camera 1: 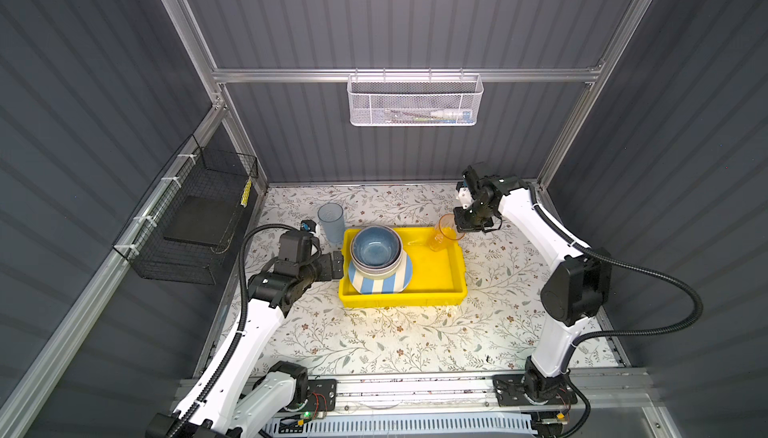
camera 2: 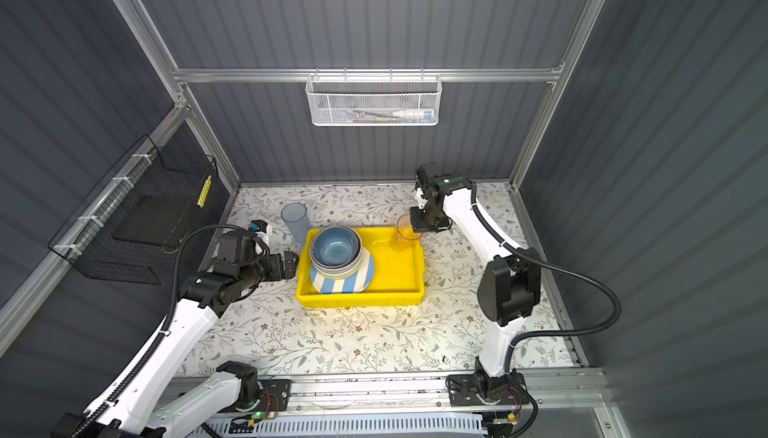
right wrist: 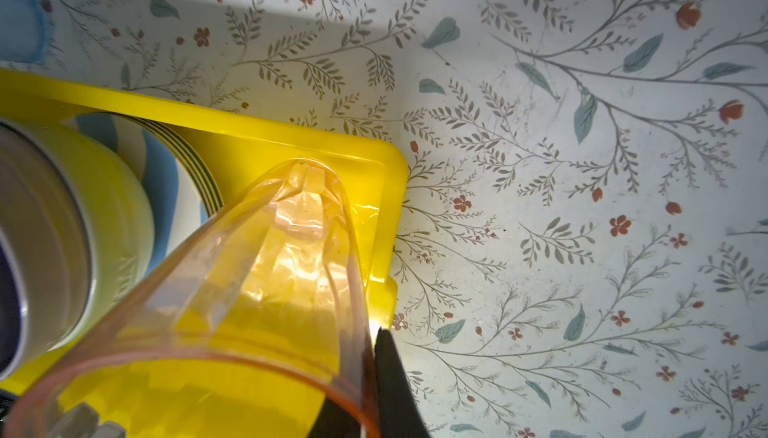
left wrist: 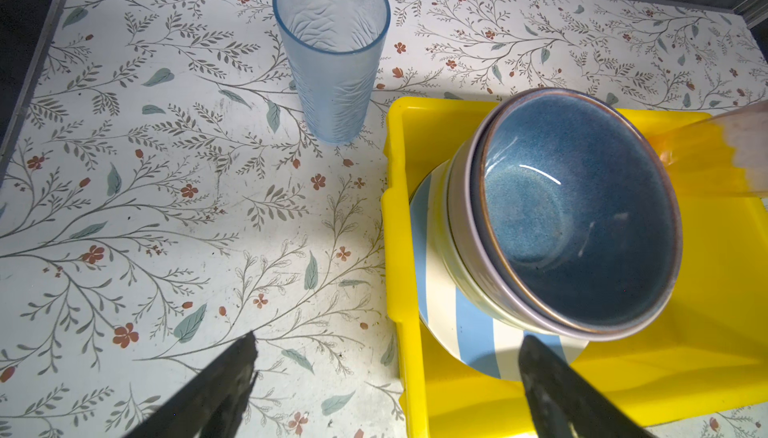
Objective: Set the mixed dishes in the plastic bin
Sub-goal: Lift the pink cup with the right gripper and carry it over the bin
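Placement of the pink tumbler (camera 1: 444,237) (camera 2: 404,237) is, I judge, the step in hand. In both top views the right gripper (camera 1: 459,224) (camera 2: 417,224) is clenched on the tumbler's rim, holding it tilted over the far right corner of the yellow bin (camera 1: 415,299) (camera 2: 365,299). Nested bowls (camera 1: 376,248) sit on a striped plate (camera 1: 382,285) in the bin's left half. The blue tumbler (camera 1: 331,221) stands upright on the table (camera 1: 374,340), just beyond the bin's far left corner. The left gripper (camera 1: 337,263) hovers beside the bin's left wall, spread wide and empty.

From the left wrist, the fingers (left wrist: 224,386) gape with nothing between them, one over the table and one over the bin. The blue tumbler (left wrist: 332,61) stands ahead, apart from the bin's rim. The dark blue bowl (left wrist: 573,215) nests in a lilac bowl (left wrist: 461,223), which sits in a pale green bowl (left wrist: 451,265).

From the right wrist, one finger (right wrist: 390,373) presses the outside of the pink tumbler's wall at the rim. The other shows only darkly through the wall. The base points into the bin's corner; I cannot tell whether it touches the floor.

The next move calls for lowering the base into the free right half, righting the tumbler, then letting go gently — a tall cup pinched by its rim may tip. The blue tumbler then remains, and the left gripper is nearest to it.
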Robot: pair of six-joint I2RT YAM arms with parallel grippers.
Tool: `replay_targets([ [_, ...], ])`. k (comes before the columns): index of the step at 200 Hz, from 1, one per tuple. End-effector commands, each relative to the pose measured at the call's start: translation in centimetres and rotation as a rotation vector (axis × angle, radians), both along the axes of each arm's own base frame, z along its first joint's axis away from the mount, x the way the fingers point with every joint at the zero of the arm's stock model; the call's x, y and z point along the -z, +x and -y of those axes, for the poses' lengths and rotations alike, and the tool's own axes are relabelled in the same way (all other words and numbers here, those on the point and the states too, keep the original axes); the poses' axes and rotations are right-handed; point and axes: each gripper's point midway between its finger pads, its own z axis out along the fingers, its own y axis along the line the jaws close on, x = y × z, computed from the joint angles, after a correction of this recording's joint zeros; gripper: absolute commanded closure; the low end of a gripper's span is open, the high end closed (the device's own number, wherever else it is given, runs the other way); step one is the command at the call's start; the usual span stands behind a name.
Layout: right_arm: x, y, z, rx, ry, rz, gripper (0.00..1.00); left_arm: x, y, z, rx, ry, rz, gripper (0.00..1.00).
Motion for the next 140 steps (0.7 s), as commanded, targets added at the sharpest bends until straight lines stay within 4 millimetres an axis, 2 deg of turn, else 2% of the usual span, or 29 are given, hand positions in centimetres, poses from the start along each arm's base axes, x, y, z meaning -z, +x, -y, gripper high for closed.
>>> replay_targets([
  [1,0.0,0.4,0.4,0.018,-0.057,-0.005,1.0,-0.1,-0.2,-0.5,-0.003,0.021,0.004,0.0],
  [29,1.0,1.1,0.8,0.03,-0.153,-0.006,1.0,0.0,-0.3,-0.5,-0.004,0.023,0.003,0.0],
  [64,1.3,1.6,0.5,0.019,-0.252,0.018,1.0,-0.1,-0.2,-0.5,-0.003,0.023,0.002,0.0],
  [140,2.5,2.2,-0.4,0.002,-0.29,0.01,0.98,0.0,-0.1,-0.4,0.001,0.022,-0.002,0.0],
])
